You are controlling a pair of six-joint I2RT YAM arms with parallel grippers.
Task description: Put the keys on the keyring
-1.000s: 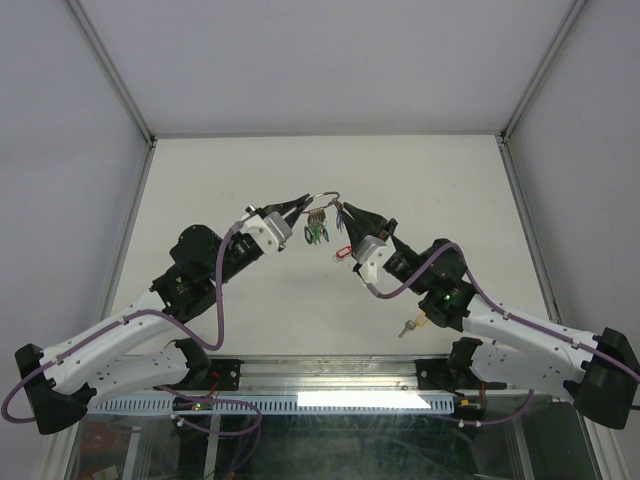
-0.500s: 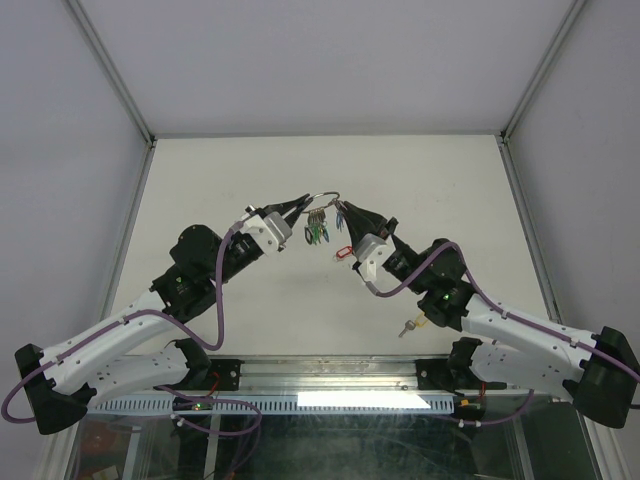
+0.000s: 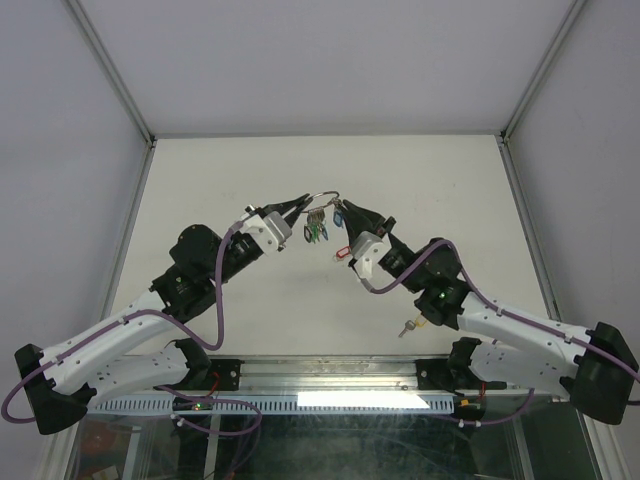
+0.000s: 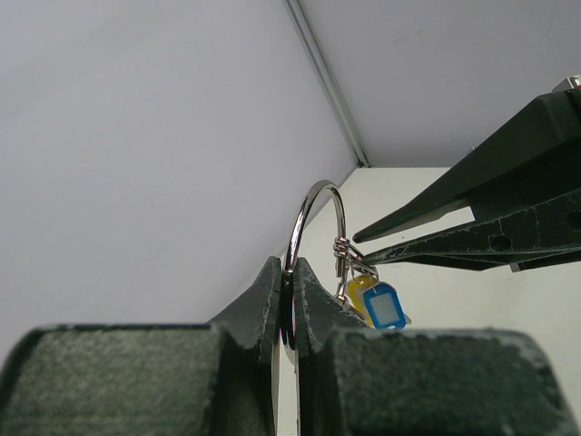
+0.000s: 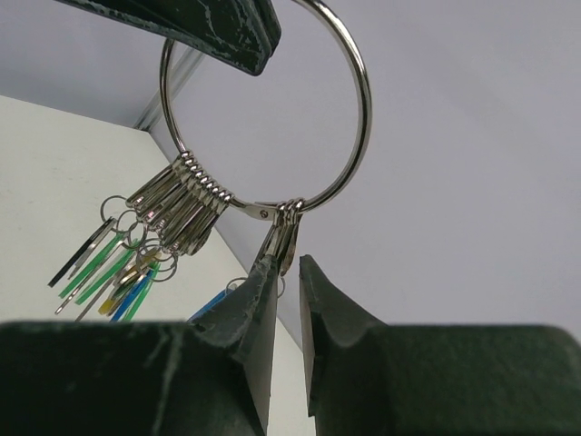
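1. The left pincer is pressed together on the wire of the keyring. It holds the ring upright in the air above the counter, roughly midway between the two arms.
2. The right pincer comes in from the opposite side. Its jaws are closed to a narrow slit on the small loops of a blue-headed key, at the point where those loops sit on the ring wire beside its joint.
3. A yellow-headed key hangs just behind the blue one, from the same spot on the ring.
4. Further round the ring, a tight bunch of keys dangles from its lower left arc. Their loops are stacked side by side, and green, blue, yellow and black heads point downward.
5. Out on the counter, below the raised ring, lies a red-tagged piece, which is probably another key.
6. Nearer the right arm's forearm lies a small silver piece, also likely a key, though it is too small to tell.
7. My judgement is that the task is well along. Most keys already hang on the ring, and the blue-headed key looks threaded or nearly so.
8. What is left is settling that key fully past the joint, then fetching the two loose pieces from the counter.
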